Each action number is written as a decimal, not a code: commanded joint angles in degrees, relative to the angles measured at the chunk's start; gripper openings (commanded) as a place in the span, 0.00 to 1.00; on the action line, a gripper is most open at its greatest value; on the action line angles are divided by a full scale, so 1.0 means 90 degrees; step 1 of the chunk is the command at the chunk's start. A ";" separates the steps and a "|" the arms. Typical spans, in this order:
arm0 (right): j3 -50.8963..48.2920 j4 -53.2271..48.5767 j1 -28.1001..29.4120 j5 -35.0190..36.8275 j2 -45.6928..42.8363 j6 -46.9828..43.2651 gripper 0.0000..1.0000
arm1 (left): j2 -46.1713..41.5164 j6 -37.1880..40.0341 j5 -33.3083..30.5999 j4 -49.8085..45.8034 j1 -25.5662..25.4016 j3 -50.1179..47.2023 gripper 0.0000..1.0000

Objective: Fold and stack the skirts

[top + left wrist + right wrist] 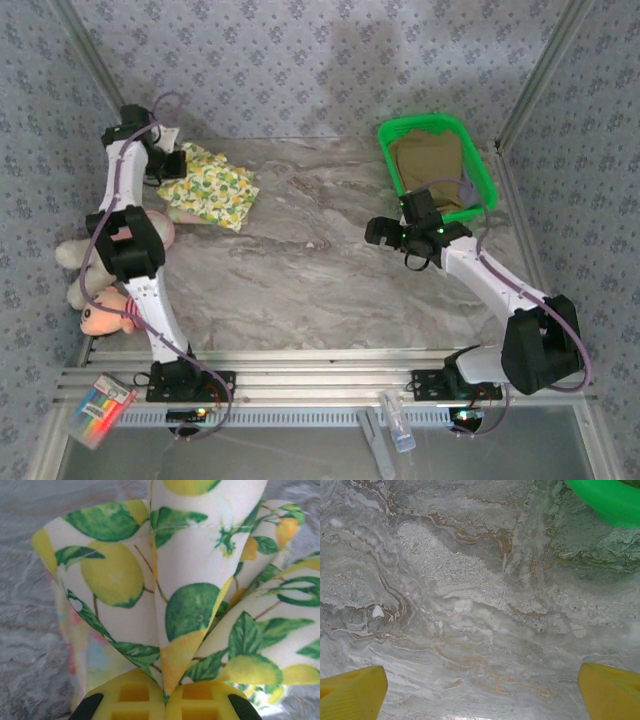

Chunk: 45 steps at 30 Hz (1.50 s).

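Green basket (420, 124), far right: olive-khaki skirt (430, 160) inside, seemingly folded flat.

Under the right gripper (481, 692), between its wide-spread fingers (350, 695), the marble table (470, 605) lay bare, free to pass; a green basket (610, 500) stood just ahead to its right. Right before the left gripper (165, 697), the pinched lemon-print skirt (190, 555) bunched up, blocking the way forward.

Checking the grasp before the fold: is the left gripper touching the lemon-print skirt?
Touching. The left wrist view shows the left gripper with its jaws closed on a pinched fold of the lemon-print skirt, the cloth rising straight out from between them.
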 commanded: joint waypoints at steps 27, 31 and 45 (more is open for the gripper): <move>-0.0262 -0.0128 -0.0135 0.0444 -0.0719 0.0119 1.00 | -0.0712 -0.3162 0.0119 0.0953 0.0028 -0.0648 1.00; -0.0277 -0.0174 -0.0233 0.0361 -0.0799 0.0032 1.00 | -0.0267 -0.3424 0.0154 0.1100 -0.0210 -0.0898 1.00; -0.0311 -0.0288 -0.0476 0.0239 -0.0957 -0.0231 1.00 | 0.0516 -0.3901 0.0589 0.1403 -0.0263 -0.1150 1.00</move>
